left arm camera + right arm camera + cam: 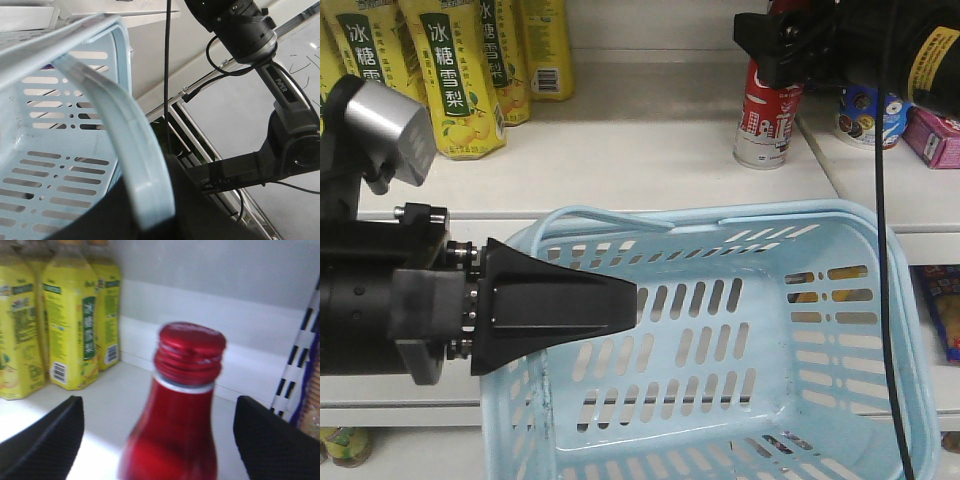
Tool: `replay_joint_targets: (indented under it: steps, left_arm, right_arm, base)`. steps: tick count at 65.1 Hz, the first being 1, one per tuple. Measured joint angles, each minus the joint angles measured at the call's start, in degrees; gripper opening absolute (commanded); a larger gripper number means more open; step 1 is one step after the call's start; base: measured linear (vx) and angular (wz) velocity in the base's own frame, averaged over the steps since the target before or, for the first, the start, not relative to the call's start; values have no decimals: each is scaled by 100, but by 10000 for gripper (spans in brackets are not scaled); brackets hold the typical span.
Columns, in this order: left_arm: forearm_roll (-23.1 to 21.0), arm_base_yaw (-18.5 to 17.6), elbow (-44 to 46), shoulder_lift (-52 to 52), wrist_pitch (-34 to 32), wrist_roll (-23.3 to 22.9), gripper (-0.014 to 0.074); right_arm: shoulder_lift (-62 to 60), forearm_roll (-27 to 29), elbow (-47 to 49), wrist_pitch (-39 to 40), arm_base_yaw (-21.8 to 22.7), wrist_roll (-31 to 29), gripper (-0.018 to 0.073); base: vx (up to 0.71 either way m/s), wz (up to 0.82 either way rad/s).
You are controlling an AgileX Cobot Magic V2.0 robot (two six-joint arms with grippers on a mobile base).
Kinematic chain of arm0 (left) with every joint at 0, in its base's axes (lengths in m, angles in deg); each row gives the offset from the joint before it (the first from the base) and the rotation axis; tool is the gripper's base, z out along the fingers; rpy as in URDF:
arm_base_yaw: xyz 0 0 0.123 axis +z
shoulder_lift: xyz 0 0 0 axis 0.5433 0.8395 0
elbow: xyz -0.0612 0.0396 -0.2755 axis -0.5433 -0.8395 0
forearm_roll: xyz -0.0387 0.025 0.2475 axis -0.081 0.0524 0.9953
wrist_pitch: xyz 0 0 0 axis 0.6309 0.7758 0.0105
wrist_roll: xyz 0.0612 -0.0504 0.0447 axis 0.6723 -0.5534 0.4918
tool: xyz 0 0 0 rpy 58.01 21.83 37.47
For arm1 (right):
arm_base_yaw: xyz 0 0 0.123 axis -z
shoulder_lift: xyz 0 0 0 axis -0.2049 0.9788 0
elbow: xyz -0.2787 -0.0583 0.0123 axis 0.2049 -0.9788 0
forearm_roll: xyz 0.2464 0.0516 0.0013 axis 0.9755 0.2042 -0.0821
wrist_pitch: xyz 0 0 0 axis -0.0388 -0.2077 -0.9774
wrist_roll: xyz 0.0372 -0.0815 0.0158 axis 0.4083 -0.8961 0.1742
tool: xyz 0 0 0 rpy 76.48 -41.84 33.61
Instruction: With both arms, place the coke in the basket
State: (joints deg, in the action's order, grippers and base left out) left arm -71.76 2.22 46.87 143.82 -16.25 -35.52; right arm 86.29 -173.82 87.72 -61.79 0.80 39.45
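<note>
The coke (pixel 767 115), a slim red bottle-shaped can with a white skyline graphic and a silver base, stands upright on the white shelf (pixel 650 150), just beyond the far rim of the basket (pixel 770 212) and outside it. Nearest the front camera, the left arm lies level and carries a silver-grey box (pixel 390 125). The left pincer (pixel 632 300) points across the basket's near left corner. In the left wrist view, its black wedges are closed on the pale blue hoop handle (pixel 125 145). That view also shows the right arm (pixel 290 125) with "PiPER" in white on one link. On the shelf, the right pincer (pixel 157 402) sits just below the coke's ribbed red cap. Its textured fingers (pixel 47 440) are spread wide either side of the neck, touching nothing. A yellow label (pixel 935 55) marks that arm. Farther back stand yellow bottles (pixel 455 80) with green bands reading "冰糖雪梨" and barcodes on their sides.
</note>
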Motion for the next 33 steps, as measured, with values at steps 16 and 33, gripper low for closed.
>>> replay_joint_targets:
  steps: [16,33]
  left_arm:
    - [0,0,0,0,0,0,-6]
    - [0,0,0,0,0,0,-6]
  right_arm:
    - [16,133,181,-71,0,-18,196]
    - [-50,61,200,201,0,-9,-6]
  base:
    - [0,0]
    - [0,0]
